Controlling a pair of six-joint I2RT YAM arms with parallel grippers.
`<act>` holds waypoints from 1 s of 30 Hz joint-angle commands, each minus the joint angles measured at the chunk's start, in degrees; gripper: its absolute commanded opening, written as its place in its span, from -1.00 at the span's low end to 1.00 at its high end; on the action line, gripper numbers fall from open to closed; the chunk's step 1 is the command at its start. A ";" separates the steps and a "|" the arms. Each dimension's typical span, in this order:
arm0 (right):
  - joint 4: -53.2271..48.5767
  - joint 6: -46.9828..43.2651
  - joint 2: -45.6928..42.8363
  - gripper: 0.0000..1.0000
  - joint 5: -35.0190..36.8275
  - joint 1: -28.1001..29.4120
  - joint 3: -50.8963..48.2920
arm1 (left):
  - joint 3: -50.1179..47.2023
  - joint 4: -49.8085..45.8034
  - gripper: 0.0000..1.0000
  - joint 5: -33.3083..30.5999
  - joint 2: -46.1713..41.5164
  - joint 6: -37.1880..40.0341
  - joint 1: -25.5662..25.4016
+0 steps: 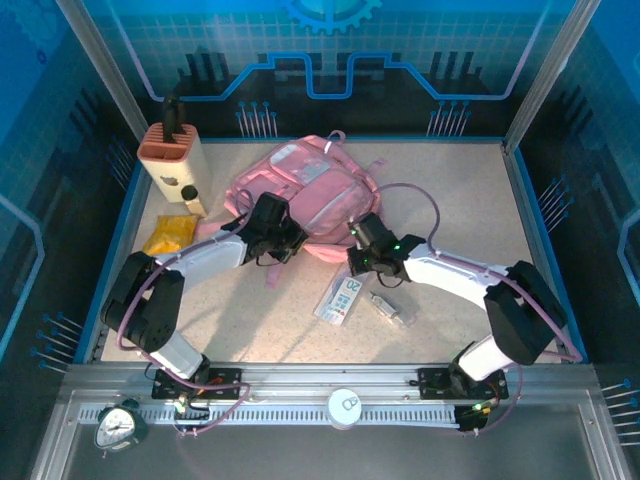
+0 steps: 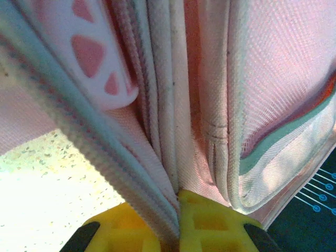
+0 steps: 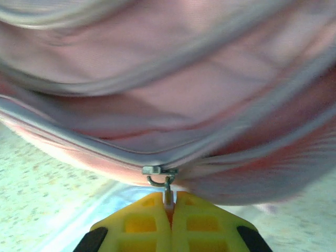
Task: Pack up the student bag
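The pink student bag (image 1: pixel 305 190) lies at the back middle of the table. My left gripper (image 1: pixel 283 243) is at the bag's near left edge, shut on a fold of its pink fabric and piping (image 2: pixel 170 207). My right gripper (image 1: pixel 357 262) is at the bag's near right edge, shut on the metal zipper pull (image 3: pixel 167 195). The zipper slider (image 3: pixel 158 170) sits on the zip line just above the yellow fingertips. The bag's fabric (image 3: pixel 173 100) looks blurred in the right wrist view.
A tan knife block (image 1: pixel 172 150) stands at the back left with a small bottle (image 1: pixel 190 198) beside it. A yellow packet (image 1: pixel 168 235) lies left. A white card (image 1: pixel 341 300) and a small clear item (image 1: pixel 392 309) lie in front of the bag.
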 commanded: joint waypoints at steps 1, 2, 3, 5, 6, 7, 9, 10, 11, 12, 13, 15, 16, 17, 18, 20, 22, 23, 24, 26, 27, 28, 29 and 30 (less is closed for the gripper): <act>-7.95 -3.38 -2.81 -1.00 0.62 -3.11 -0.76 | 5.58 -0.11 -1.00 -0.40 -2.19 6.58 4.59; -8.47 -3.96 -3.13 -1.00 -0.75 -2.96 -0.20 | 6.62 -0.32 -1.00 0.10 -1.83 7.70 5.18; -8.76 -4.37 -3.64 -1.00 -2.68 -2.31 0.22 | 8.16 -1.48 -1.00 0.23 -1.27 8.85 5.82; -8.35 -3.87 -4.28 -1.00 -6.12 -0.21 0.75 | 10.78 -2.75 -1.00 1.52 0.07 11.73 7.43; -7.70 -3.24 -4.05 -1.00 -7.98 1.41 1.01 | 12.14 -3.73 -1.00 2.29 0.92 12.53 8.62; -7.20 -2.14 -3.39 -1.00 -9.88 3.25 1.85 | 13.01 -4.24 -1.00 3.40 1.66 13.14 9.84; -5.75 -0.49 -1.39 -1.00 -12.62 6.12 4.07 | 14.24 -4.10 -1.00 4.59 2.78 15.36 11.50; -4.31 0.74 -0.18 -1.00 -13.69 7.18 5.41 | 15.19 -5.51 -1.00 4.61 3.53 16.45 12.27; -2.83 1.93 1.27 -1.00 -15.03 7.66 6.44 | 15.97 -6.42 -0.97 4.96 4.22 17.70 12.76; -1.05 3.42 2.86 -1.00 -16.22 7.73 7.23 | 16.60 -7.71 -0.91 5.34 5.00 18.75 13.28; 0.53 4.47 4.43 -1.00 -16.25 7.65 7.77 | 16.61 -8.49 -0.80 5.68 5.41 19.33 13.73; 2.47 5.06 6.94 -1.00 -15.34 7.81 8.97 | 14.61 -7.91 -0.58 6.49 4.63 19.88 14.23; 2.59 5.26 8.19 -1.00 -14.92 7.80 9.67 | 12.99 -7.65 -0.44 6.42 3.59 19.97 14.32; 2.60 5.28 8.99 -1.00 -14.82 7.83 10.22 | 11.29 -7.50 -0.32 6.25 2.72 19.97 14.34; 2.43 5.20 9.63 -1.00 -14.90 7.94 10.74 | 9.15 -7.75 -0.23 6.03 1.20 19.31 14.28; 2.14 4.83 9.94 -1.00 -13.79 8.58 11.06 | 3.69 -6.40 -0.08 6.24 -1.64 15.93 14.04; 1.43 4.24 10.26 -1.00 -12.40 9.44 11.30 | -3.00 -1.70 0.05 7.18 -5.16 10.89 13.09; 1.13 4.21 10.44 -1.00 -12.28 9.55 11.30 | -6.02 0.48 0.08 6.60 -6.40 8.52 11.86; 1.10 4.31 10.62 -1.00 -12.47 9.61 11.16 | -8.50 3.25 0.10 5.96 -7.34 5.93 10.09; 1.09 4.49 10.72 -1.00 -12.82 9.62 10.93 | -10.60 6.48 0.13 5.13 -7.33 1.76 6.85; 0.81 4.45 10.81 -1.00 -13.02 9.61 11.00 | -11.01 8.81 0.13 4.90 -6.64 0.33 5.34; 0.44 4.41 10.75 -1.00 -12.82 9.70 11.16 | -10.34 10.01 0.14 4.67 -5.59 -0.42 3.93; 0.23 4.28 10.73 -1.00 -12.56 9.84 11.23 | -9.31 9.96 0.14 4.58 -4.38 -0.95 2.93; 0.05 4.09 10.64 -1.00 -12.10 10.08 11.23 | -7.66 10.07 0.14 4.78 -2.88 -0.96 1.95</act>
